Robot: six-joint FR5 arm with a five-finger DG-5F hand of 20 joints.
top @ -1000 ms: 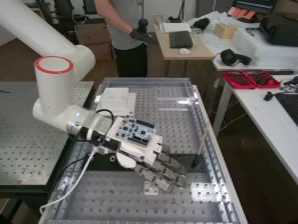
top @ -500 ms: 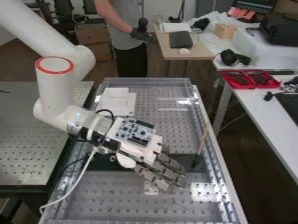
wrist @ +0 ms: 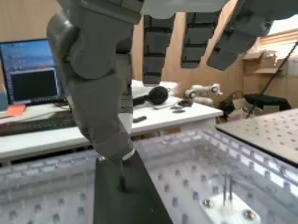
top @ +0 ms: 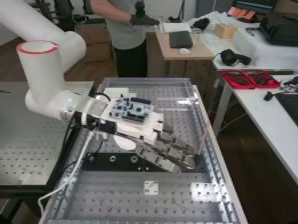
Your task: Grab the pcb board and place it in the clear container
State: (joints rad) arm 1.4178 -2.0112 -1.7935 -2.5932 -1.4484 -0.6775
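Over the black strip (top: pixel 103 162), the hand (top: pixel 158 160) hangs closed, fingers curled down, holding nothing. The circuit board (top: pixel 131 109) rests on the hand's white back, toward the strip's far side. A white plate (top: pixel 151 188) lies on the near side of the strip.

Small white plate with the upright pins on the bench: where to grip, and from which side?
I'd pinch the two thin pins from straight above: they stand upright, while the white plate lies flat, with little edge to get under. Screw heads on it suggest it may be fastened down, so check before lifting.
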